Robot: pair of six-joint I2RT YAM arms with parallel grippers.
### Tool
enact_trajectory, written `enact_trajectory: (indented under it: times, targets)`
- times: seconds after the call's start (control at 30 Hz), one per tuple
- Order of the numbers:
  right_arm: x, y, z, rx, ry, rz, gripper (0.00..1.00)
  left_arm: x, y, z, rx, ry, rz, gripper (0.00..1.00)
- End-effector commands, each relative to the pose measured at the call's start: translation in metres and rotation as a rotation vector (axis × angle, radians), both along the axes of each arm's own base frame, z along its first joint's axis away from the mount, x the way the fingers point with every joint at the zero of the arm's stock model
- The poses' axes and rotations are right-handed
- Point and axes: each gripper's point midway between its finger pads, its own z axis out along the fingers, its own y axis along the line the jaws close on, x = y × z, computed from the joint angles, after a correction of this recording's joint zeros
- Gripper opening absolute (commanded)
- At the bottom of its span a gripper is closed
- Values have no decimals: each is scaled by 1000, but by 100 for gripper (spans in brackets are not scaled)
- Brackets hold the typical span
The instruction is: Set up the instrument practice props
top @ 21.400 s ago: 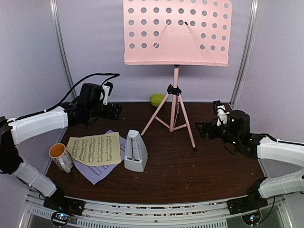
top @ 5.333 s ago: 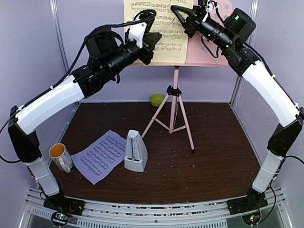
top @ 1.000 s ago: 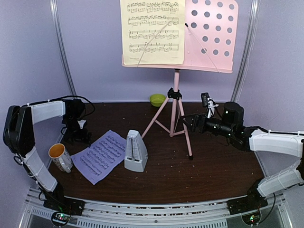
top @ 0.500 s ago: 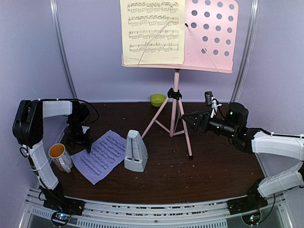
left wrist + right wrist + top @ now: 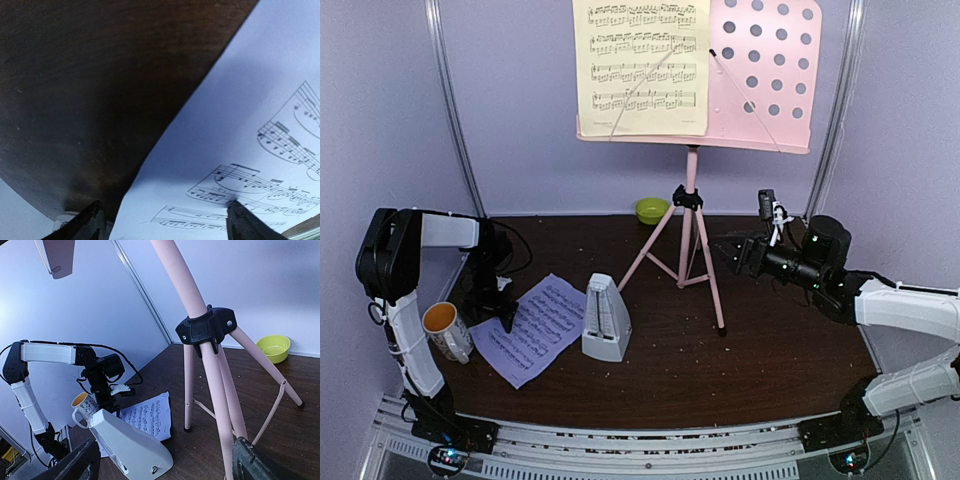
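Fingers (image 5: 92, 225) of the left gripper (image 5: 167, 222) have dropped, spread, astride the lavender paper music sheet (image 5: 240, 125): pickup likely next; right gripper (image 5: 165, 462) also released.

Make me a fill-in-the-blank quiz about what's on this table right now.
1. The music sheet propped on the pink music stand is ____.
2. The flat sheet beside the metronome is ____.
3. The left claw, at that flat sheet's edge, has its jaws ____.
Missing words: yellow, lavender, open.
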Motion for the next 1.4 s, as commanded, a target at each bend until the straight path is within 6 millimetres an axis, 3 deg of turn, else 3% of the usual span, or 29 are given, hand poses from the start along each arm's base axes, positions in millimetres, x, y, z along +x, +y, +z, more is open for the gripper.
enact_trajectory:
  times: [0.0, 0.17, 0.37, 0.47, 0.6, 0.7, 0.97, 1.1, 1.37]
  targets:
    - [-3, -3, 9, 22, -30, 6, 92, -4, -7, -4, -50, 27, 3, 77]
    - [-3, -3, 11, 30, -31, 5, 92, -6, -21, -8, -133, 29, 20, 53]
    - [-3, -4, 12, 34, -29, 5, 91, -8, -27, -17, -166, 23, 32, 42]
    - [-3, -3, 12, 37, -26, 7, 91, -7, -27, -19, -166, 16, 36, 32]
    - [-3, -3, 14, 38, -27, 8, 92, -2, -28, -20, -169, -9, 46, 3]
    - [-4, -4, 14, 36, -24, 5, 91, 7, -29, -14, -161, -58, 52, 0]
    - [-12, -9, 20, 35, -39, 3, 93, 37, -44, 51, -181, -355, 56, 0]
    - [-20, -13, 21, 31, -51, 9, 99, 36, -54, 81, -244, -458, 38, 0]
    - [-35, -23, 11, 20, -55, 1, 100, 23, -63, 149, -341, -640, 8, 0]
